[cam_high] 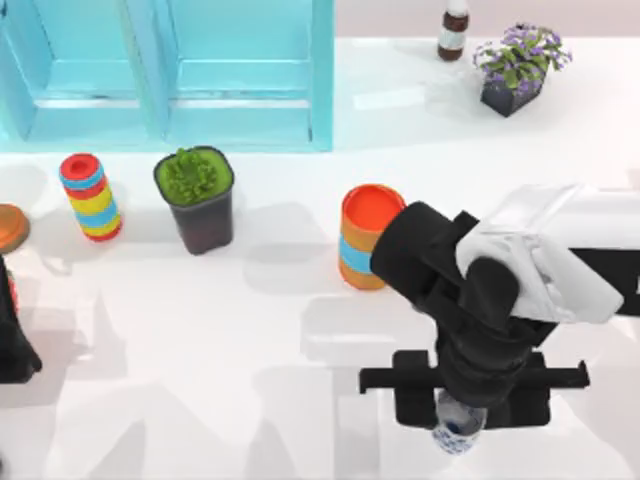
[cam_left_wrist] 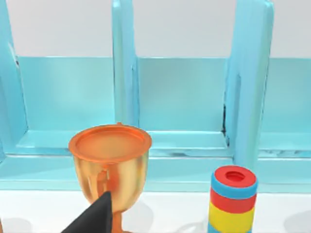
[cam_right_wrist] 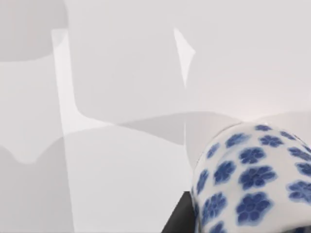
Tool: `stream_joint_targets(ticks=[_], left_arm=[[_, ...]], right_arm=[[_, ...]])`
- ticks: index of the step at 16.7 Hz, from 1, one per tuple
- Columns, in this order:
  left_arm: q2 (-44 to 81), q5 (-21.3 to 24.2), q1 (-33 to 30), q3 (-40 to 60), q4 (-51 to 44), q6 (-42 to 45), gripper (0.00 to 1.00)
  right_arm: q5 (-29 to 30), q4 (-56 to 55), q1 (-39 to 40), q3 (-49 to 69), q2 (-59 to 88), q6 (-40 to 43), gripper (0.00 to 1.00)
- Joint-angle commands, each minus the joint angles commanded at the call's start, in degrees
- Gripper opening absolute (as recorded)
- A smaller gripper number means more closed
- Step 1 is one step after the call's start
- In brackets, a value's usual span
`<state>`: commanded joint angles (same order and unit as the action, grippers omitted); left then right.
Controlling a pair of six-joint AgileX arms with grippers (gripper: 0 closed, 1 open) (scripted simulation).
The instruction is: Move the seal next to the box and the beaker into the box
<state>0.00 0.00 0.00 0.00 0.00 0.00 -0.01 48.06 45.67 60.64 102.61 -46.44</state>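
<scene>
The beaker (cam_high: pixel 459 432), a white cup with blue flowers, is at the table's front right. My right gripper (cam_high: pixel 462 415) hangs straight over it with a black finger on each side, shut on it. In the right wrist view the beaker (cam_right_wrist: pixel 252 174) is very close, with a dark finger (cam_right_wrist: pixel 181 219) against its side. The box (cam_high: pixel 170 110) is the large cyan one at the back left, also seen as box (cam_left_wrist: pixel 184 97). My left arm (cam_high: pixel 14 350) is parked at the left edge. A reddish sliver (cam_high: pixel 9 290) beside it may be the seal; I cannot tell.
An orange cylinder with a blue band (cam_high: pixel 365 235) stands just behind the right arm. A green plant pot (cam_high: pixel 197 198), a striped ring tower (cam_high: pixel 90 196) and an orange goblet (cam_high: pixel 8 228) line the box's front. A bottle (cam_high: pixel 454 30) and a flower pot (cam_high: pixel 517 65) stand at the back right.
</scene>
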Motion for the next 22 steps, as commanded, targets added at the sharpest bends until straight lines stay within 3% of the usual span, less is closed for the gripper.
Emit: stream_joint_targets(ticks=[4, 13, 19, 22], left_arm=[[0.0, 0.0, 0.0, 0.0, 0.0, 0.0, 1.0], [0.0, 0.0, 0.0, 0.0, 0.0, 0.0, 1.0], [0.0, 0.0, 0.0, 0.0, 0.0, 0.0, 1.0], [0.0, 0.0, 0.0, 0.0, 0.0, 0.0, 1.0]], right_arm=[[0.1, 2.1, -1.9, 0.3, -2.0, 1.5, 0.0], [0.0, 22.2, -16.1, 2.7, -19.5, 16.3, 0.0], [0.0, 22.7, -16.5, 2.7, -19.8, 16.8, 0.0], [0.0, 22.9, -20.2, 3.6, -19.2, 20.5, 0.0]])
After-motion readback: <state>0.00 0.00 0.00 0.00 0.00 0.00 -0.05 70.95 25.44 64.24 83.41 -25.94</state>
